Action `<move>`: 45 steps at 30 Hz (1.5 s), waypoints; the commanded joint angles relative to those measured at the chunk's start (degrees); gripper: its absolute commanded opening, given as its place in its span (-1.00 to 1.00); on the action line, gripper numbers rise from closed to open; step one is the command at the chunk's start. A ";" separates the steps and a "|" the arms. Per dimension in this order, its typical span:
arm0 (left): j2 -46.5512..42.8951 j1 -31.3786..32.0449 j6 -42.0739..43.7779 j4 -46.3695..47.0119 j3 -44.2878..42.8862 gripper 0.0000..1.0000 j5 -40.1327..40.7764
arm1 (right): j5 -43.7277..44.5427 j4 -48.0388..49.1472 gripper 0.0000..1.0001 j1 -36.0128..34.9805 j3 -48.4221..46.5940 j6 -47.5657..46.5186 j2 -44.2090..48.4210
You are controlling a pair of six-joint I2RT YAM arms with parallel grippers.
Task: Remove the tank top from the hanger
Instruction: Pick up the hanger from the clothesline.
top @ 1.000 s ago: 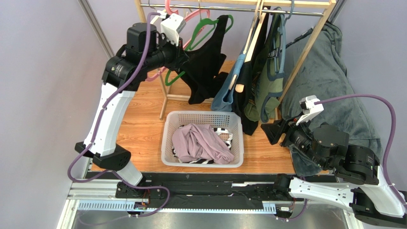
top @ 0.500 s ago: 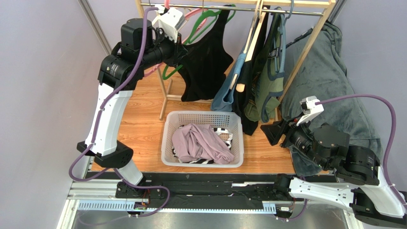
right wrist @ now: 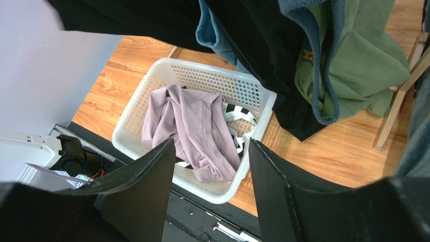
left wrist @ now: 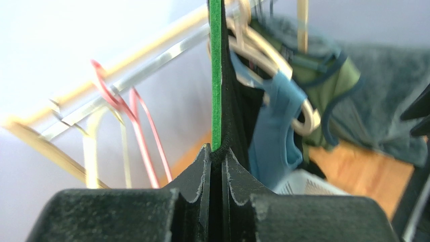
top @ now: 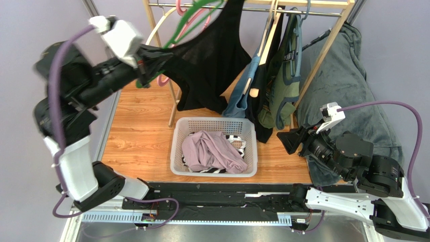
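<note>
Since the top (top: pixel 207 65) is limp and light, left end effector (left wrist: pixel 217 152) pinches its edge beside the hanger (left wrist: pixel 215 75), possibly hanger too; right end effector (right wrist: pixel 211 151) spread.

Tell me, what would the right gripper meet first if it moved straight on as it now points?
Most likely the white basket, at its near rim or the mauve garment inside it; the right gripper frames both. Depth is unclear.

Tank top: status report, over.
Left gripper shut on black tank top, beside green hanger. Right gripper open, empty, facing white basket. Not yet off hanger; blue garment hangs close beside.
</note>
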State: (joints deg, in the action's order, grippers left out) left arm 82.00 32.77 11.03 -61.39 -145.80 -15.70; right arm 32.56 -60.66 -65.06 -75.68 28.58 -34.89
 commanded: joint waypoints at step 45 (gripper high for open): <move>-7.11 0.27 9.46 21.55 -4.85 -1.00 -6.81 | -0.65 3.36 0.18 0.19 1.76 0.07 -1.23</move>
State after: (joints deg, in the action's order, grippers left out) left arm 75.75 32.93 19.90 -51.83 -149.32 -25.69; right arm 31.86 -60.31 -65.06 -74.30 28.86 -35.66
